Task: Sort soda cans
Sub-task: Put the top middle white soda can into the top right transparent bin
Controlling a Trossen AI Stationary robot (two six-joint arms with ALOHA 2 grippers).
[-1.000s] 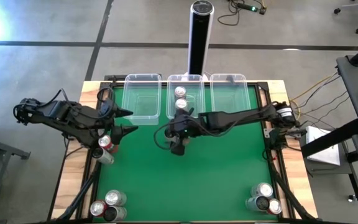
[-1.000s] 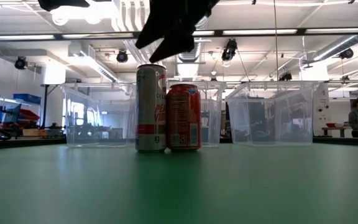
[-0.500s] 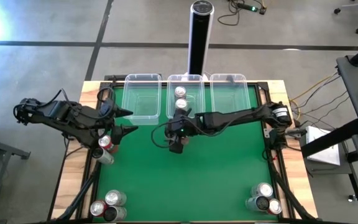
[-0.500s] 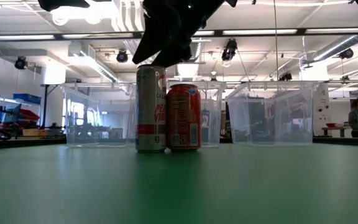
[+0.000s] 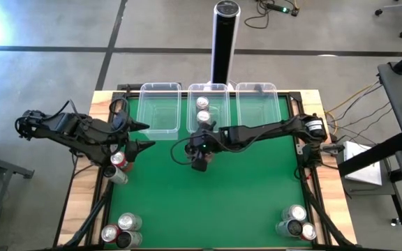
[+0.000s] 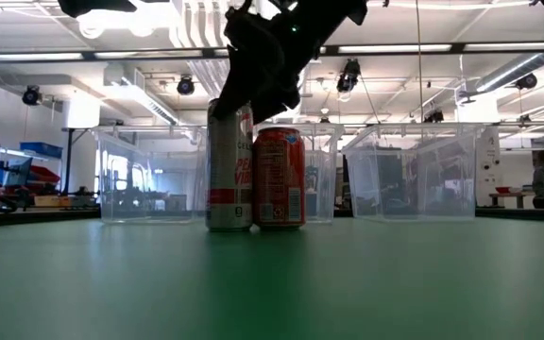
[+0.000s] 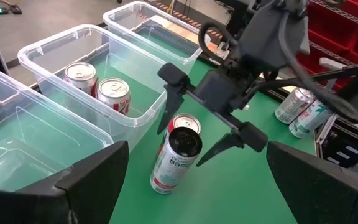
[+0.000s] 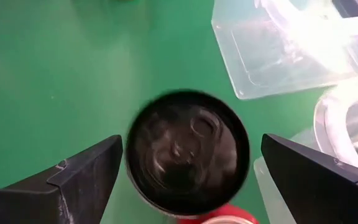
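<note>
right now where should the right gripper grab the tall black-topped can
Grip the tall can near its top, on its round sides, coming straight down. It stands upright, and the open right gripper is already above it. A red can stands close beside it, so one finger must fit between.

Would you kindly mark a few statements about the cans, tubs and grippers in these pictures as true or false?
1. The right gripper is open above the tall dark-topped can. True.
2. The middle tub holds two cans. True.
3. The left tub holds a red can. False: it holds no can.
4. The tall can lies on its side. False: it stands upright beside a shorter red can.
5. The left gripper grips a can. False: it is open and holds nothing.
</note>
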